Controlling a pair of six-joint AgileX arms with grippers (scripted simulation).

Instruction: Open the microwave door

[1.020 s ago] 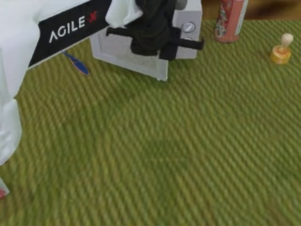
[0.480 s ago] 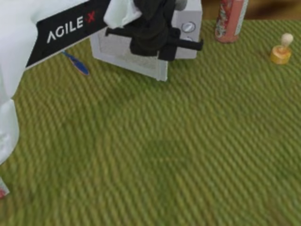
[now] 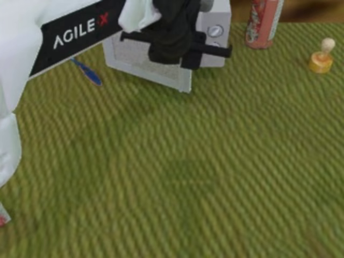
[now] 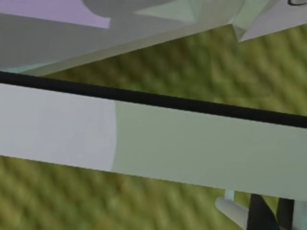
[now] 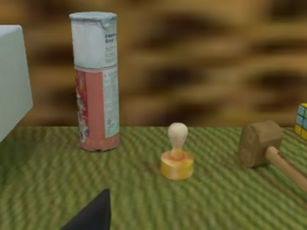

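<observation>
The white-grey microwave [image 3: 217,19] stands at the table's far edge, left of centre. The microwave door [image 3: 134,56], with its speckled mesh window, hangs a little ajar, its free edge swung out toward the front. My left gripper [image 3: 180,54] reaches over the microwave's top and sits at that free edge. In the left wrist view the door [image 4: 192,143] crosses as a pale band, and the left gripper [image 4: 273,218] stands at the grey handle [image 4: 232,208], shut on it. Only a black part of my right gripper [image 5: 93,215] shows; that arm is parked off to the right.
A tall red-and-white can [image 3: 263,21] stands just right of the microwave. A yellow stamp with a wooden knob [image 3: 321,56] sits farther right. A blue pen-like thing [image 3: 87,72] lies left of the door. A wooden mallet [image 5: 264,143] lies beyond the stamp.
My left arm has shifted very slightly to the left. The door's angle looks about the same.
</observation>
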